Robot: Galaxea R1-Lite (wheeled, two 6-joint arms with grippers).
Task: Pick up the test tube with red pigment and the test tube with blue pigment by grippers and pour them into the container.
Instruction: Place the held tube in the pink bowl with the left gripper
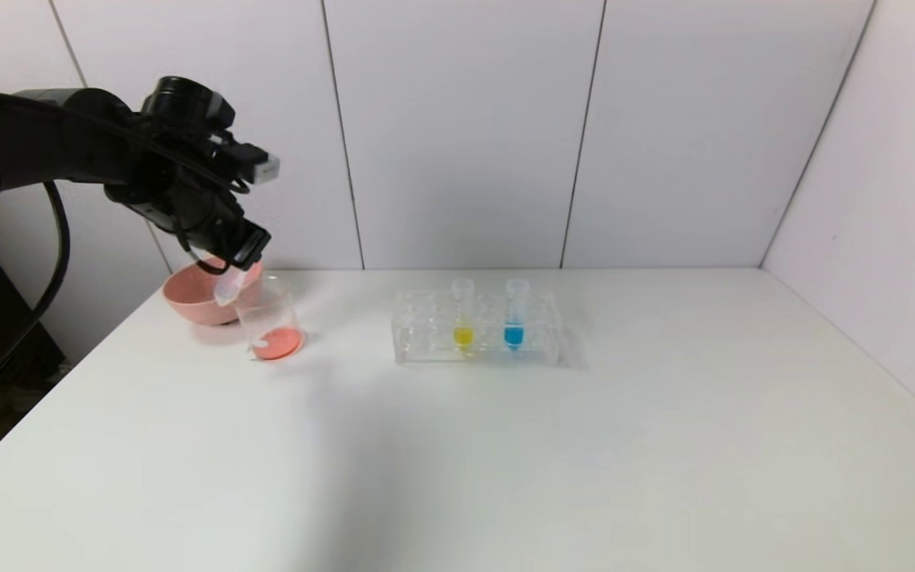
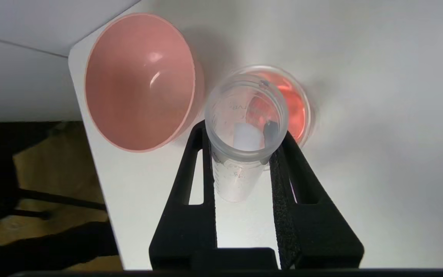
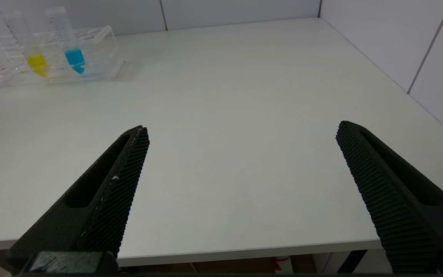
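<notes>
While the test tube with red pigment [image 2: 240, 142] is held mouth-up over the container [image 1: 269, 324], its clear barrel looks drained and orange-red liquid lies in the bottom of that glass beaker. The left pincer [image 2: 244, 138] is clamped on the tube, one black finger on each side of the barrel just below the rim, and hangs above the container near the worktop's [image 1: 505, 445] far left corner. Just beside the container, toward that corner, sits a pink bowl [image 1: 202, 295], close enough that in the head view the two overlap.

To the right of the container, well apart from it, stands a clear tube rack [image 1: 477, 327]. The test tube with blue pigment [image 1: 515, 314] stands upright in it, with a tube of yellow liquid [image 1: 463, 314] upright next to it on the side nearer the container.

The right pincer [image 3: 240, 154] stays out of the head view; its fingers are spread wide, holding nothing, low at the worktop's near edge, far from the container.
</notes>
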